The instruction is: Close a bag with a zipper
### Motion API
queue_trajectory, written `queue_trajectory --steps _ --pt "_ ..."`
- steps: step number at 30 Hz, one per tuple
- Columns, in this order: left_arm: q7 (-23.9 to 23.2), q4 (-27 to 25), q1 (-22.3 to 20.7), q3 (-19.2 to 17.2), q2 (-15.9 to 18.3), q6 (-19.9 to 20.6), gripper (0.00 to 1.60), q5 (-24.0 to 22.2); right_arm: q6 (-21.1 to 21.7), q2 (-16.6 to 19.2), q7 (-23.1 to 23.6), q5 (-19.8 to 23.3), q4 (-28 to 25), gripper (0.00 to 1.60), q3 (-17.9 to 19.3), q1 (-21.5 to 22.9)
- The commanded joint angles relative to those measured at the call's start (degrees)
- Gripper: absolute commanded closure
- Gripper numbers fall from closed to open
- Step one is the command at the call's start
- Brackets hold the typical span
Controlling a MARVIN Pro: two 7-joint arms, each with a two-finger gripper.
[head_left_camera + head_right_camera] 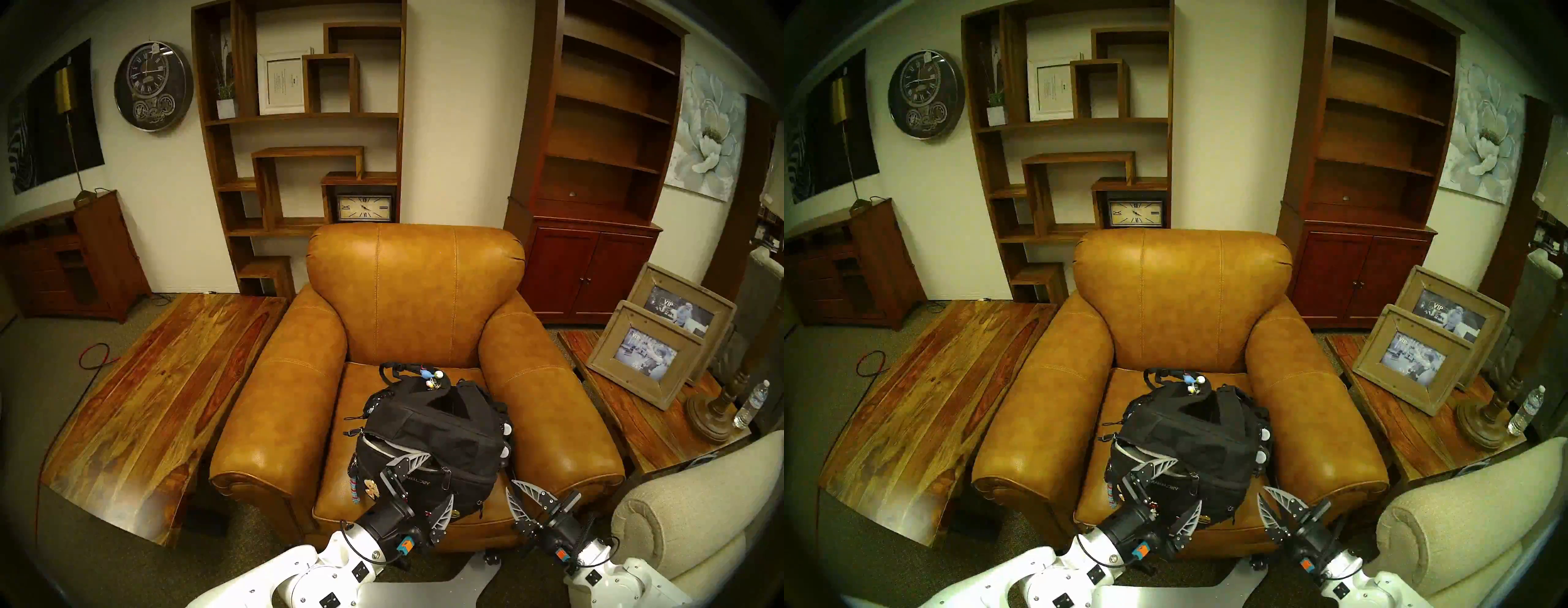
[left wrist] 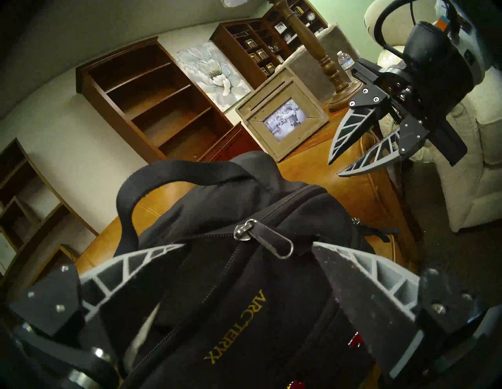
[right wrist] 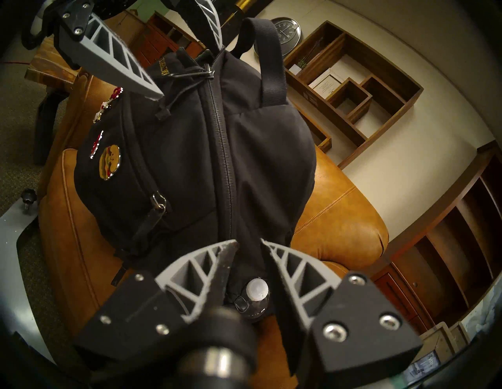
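The black bag (image 1: 441, 424) lies on the seat of a tan leather armchair (image 1: 415, 297), its lettered front pocket (image 2: 239, 326) towards me. Its zipper (image 1: 379, 441) gapes at the left, showing pale grey lining; the rest of its run (image 3: 223, 141) is open too, up to the small metal-ringed pull (image 2: 262, 240). My left gripper (image 1: 441, 477) is open wide, one finger on each side of the lettered pocket, with the pull just ahead of the tips (image 2: 248, 244). My right gripper (image 1: 510, 486) hovers by the bag's right front corner, jaws slightly apart (image 3: 249, 241) and holding nothing.
A long wooden coffee table (image 1: 161, 403) stands left of the chair. On the right, a side table (image 1: 636, 424) carries two photo frames (image 1: 645, 356), a lamp base (image 1: 712, 412) and a water bottle (image 1: 751, 403). A beige sofa arm (image 1: 695, 501) is close to my right arm.
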Motion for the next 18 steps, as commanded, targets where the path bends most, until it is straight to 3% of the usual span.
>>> queue_trajectory --steps 1,6,9,12,13,18 --pt "0.91 -2.29 -1.89 0.75 0.04 0.27 0.0 0.61 -0.26 0.25 0.22 0.28 -0.49 0.83 0.06 0.08" --pt "0.52 -2.44 -2.73 1.79 0.67 0.33 0.03 0.6 -0.26 0.25 0.3 0.34 -0.54 0.83 0.1 0.04" --pt "0.64 -1.87 -3.02 2.27 0.94 0.35 0.33 0.62 -0.26 0.26 0.34 0.38 -0.5 0.83 0.12 0.01" --pt "0.85 -1.48 -3.24 2.64 1.21 0.54 0.38 0.74 -0.27 0.27 0.37 0.42 -0.48 0.83 0.14 -0.03" --pt "0.94 -1.34 -3.29 2.7 1.26 0.5 0.54 0.54 -0.28 0.28 0.38 0.43 -0.48 0.83 0.15 -0.04" --pt "1.37 -0.92 -3.62 3.1 1.37 0.58 0.56 0.35 -0.3 0.32 0.44 0.46 -0.5 0.83 0.16 -0.05"
